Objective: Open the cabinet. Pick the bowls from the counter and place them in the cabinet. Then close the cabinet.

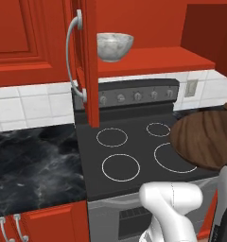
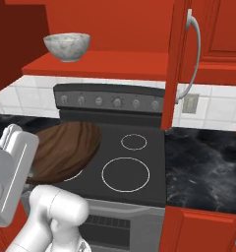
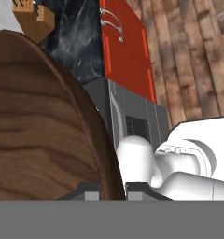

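Wood-grain round brown bowl (image 3: 44, 126) rim clamped in tool (image 3: 113, 190), marbled stone bowl (image 1: 114, 46) on smooth red cabinet shelf (image 1: 153, 60)

The white arm is raised from the base, with its elbow bent low in front. The end effector (image 3: 113, 190) is seen in the hand view with its two dark fingertips (image 3: 88, 190) pinched close together on the rim of the brown bowl (image 3: 39, 126).

The glossy white, rounded arm (image 1: 170, 201) has bulbous joint housings and smooth cylindrical links. A flat white end effector (image 3: 113, 189) body carries two small dark grey finger tips (image 3: 88, 191).
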You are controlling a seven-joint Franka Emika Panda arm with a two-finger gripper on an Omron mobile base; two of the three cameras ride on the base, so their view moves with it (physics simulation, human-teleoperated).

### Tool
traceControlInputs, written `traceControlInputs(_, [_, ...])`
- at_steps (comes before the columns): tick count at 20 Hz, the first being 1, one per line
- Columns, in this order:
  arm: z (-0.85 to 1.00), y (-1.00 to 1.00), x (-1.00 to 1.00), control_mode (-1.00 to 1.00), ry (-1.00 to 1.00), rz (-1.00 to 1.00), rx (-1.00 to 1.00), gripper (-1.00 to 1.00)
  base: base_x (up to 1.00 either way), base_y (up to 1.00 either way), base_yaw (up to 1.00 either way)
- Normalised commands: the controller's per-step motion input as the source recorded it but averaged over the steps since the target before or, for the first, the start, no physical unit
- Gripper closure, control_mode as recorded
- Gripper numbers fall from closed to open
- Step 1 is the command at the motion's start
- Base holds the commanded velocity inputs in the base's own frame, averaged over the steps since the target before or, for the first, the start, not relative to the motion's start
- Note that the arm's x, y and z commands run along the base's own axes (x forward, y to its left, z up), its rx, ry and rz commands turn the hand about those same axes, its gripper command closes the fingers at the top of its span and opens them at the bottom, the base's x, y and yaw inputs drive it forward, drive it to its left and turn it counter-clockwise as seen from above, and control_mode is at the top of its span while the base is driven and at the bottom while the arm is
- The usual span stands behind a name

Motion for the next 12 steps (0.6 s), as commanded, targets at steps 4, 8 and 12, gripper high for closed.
traceControlInputs(4, [0.00,0.00,0.00,1.00,0.00,0.00,0.00,1.00,1.00,0.04,0.18])
traceControlInputs(8, [0.00,0.00,0.00,1.00,0.00,0.00,0.00,1.00,0.96,0.00,0.22])
traceControlInputs(12, [0.00,0.00,0.00,1.00,0.00,0.00,0.00,1.00,0.72,0.00,0.16])
